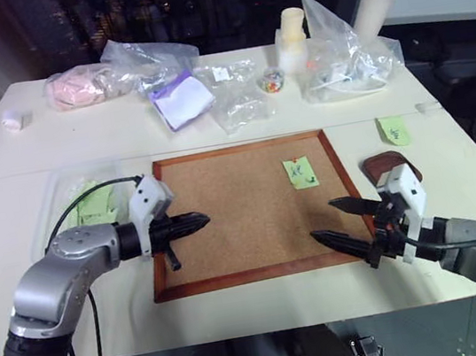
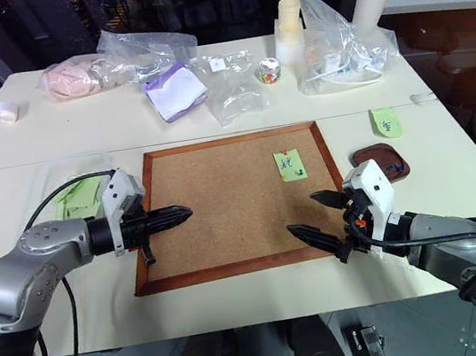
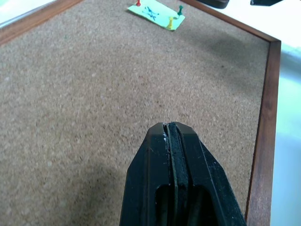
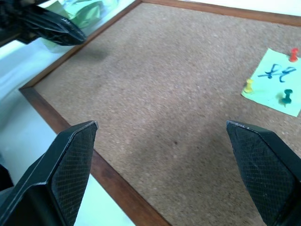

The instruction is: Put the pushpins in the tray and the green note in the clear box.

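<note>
Three pushpins, one red (image 4: 293, 52), one yellow (image 4: 248, 85) and one dark green (image 4: 285, 97), fasten the small pale-green square sticky note with dark scribbles (image 1: 300, 172) to the large wood-framed corkboard (image 1: 236, 223), near the board's far right corner. The pins are why the note lies flat and fixed; by judgement they must come out before the note can be lifted. The small shallow reddish-brown wooden tray (image 1: 385, 162) sits on the white table (image 1: 211, 119) just beyond the board's right edge, close to the pins it is meant to receive. The shallow clear plastic box (image 2: 54, 174) rests beside the board's left edge and already holds pale-green paper slips (image 2: 78, 198).

The right gripper (image 1: 339, 221) hovers over the board's near right corner with its two black fingers spread wide and nothing between them, aimed toward the note, a stance that suits approaching a pin. The left gripper (image 1: 198, 223) hangs over the board's left edge, fingers pressed fully together and empty, apparently standing by near the box. Clear plastic bags (image 1: 341, 55) lie along the table's far edge.
</note>
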You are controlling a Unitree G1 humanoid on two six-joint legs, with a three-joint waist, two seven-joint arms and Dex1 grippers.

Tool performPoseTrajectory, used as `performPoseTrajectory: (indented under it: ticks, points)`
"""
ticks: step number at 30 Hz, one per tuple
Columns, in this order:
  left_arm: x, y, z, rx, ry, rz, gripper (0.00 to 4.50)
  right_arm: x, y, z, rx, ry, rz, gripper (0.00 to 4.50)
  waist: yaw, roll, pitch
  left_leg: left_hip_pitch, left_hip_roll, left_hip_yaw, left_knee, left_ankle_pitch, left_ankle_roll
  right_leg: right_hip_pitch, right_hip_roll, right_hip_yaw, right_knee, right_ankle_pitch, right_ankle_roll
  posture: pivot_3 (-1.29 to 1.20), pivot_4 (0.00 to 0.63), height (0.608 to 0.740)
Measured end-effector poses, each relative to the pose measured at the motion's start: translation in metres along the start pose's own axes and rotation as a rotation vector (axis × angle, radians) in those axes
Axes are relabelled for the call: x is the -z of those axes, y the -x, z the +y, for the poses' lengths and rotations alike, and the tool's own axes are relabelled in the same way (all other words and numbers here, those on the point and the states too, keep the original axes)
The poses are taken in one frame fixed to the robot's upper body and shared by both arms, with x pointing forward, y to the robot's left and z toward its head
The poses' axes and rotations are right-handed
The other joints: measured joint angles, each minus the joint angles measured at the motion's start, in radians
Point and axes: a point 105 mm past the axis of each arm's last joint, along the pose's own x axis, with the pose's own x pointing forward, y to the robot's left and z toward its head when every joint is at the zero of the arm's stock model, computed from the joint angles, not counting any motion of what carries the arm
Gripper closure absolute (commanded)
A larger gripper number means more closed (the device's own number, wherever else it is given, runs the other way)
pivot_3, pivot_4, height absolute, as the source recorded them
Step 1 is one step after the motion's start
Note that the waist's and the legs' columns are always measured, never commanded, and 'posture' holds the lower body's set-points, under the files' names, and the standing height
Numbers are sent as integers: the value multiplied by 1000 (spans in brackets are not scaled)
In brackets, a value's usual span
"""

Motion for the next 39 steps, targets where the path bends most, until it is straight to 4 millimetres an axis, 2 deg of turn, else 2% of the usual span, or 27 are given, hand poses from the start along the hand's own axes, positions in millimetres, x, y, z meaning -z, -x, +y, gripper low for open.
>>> performPoseTrajectory:
  ticks: [14, 23, 26, 31, 35, 37, 39]
  points:
    - [0, 1, -2, -20, -24, -11, 4473, -6, -6, -6, 1, 11, -20, 0, 0, 0, 0, 0, 0, 0, 0, 0, 0, 0, 0, 0, 0, 0, 0, 0, 150, 734]
    - [-14, -4, 7, -24, -62, -55, 4473, -9, -8, -9, 29, 23, -37, 0, 1, 0, 0, 0, 0, 0, 0, 0, 0, 0, 0, 0, 0, 0, 0, 0, 150, 734]
    - [-21, -19, 10, -3, -96, -75, 4473, -19, -17, -22, 81, 60, -87, 0, 1, 0, 0, 0, -1, 2, 1, 0, 0, 1, 0, 0, 0, 0, 0, 0, 150, 734]
    - [-17, -44, 10, 58, -174, -39, 4473, -32, -33, -49, 161, 101, -109, 0, -1, 0, 0, -1, -1, 4, 0, 0, 0, -1, 1, 0, 0, 0, 0, 0, 150, 734]
    - [4, -57, 6, 140, -219, 58, 4473, -54, -52, -74, 192, 185, -125, 0, -5, 1, 0, 0, -1, 4, 0, 0, 0, -1, 1, 0, 0, 0, 0, 0, 150, 734]
    - [18, -61, 8, 152, -209, 105, 4473, -58, -63, -86, 208, 195, -120, 0, -3, 1, 0, 0, -1, 4, 0, 0, 0, -1, 1, 0, 0, 0, 0, 0, 150, 734]
    - [19, -63, 9, 158, -230, 106, 4473, -55, -73, -96, 219, 195, -100, 0, -1, 1, 0, -1, -1, 4, 0, 0, 0, -1, 0, 0, 0, 0, 0, 0, 150, 734]
